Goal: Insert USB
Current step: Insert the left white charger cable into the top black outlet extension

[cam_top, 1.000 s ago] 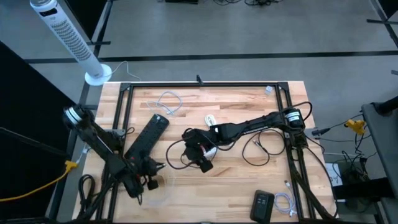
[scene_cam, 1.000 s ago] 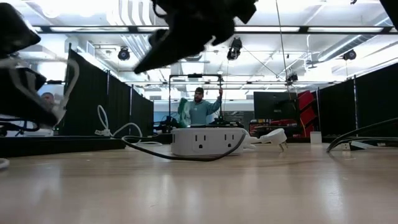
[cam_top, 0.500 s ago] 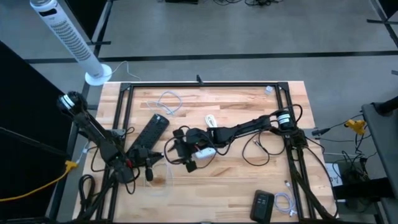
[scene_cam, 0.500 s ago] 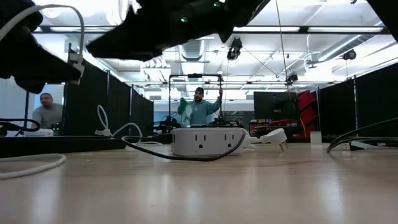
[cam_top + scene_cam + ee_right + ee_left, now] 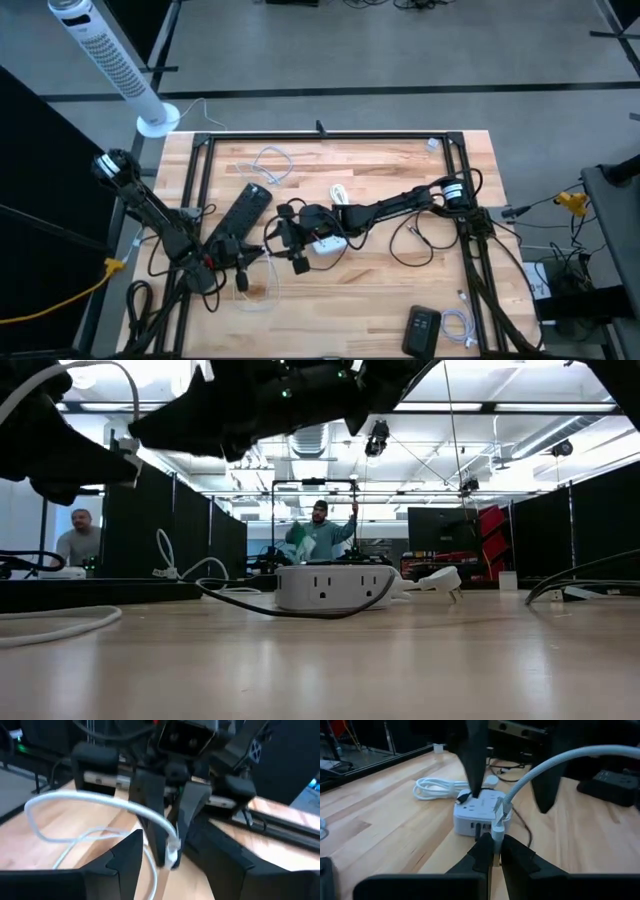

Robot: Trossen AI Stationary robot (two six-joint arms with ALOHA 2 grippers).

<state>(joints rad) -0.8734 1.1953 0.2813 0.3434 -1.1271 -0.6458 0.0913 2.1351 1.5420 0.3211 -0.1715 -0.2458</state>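
USB plug (image 5: 497, 815) pinched by left fingers (image 5: 481, 855), high view hides.

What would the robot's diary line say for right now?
left gripper: shut on white USB cable, plug pointing down | right gripper: open, facing plug | not yet inserted

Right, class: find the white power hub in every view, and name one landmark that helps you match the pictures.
High view: the hub lies mid-table, under the right arm.
Low view: it sits at centre on the wood, outlets facing us.
Left wrist view: centre, just beyond the plug that the left tool holds.
Right wrist view: not in it.
Landmark: the black cord running over the hub.
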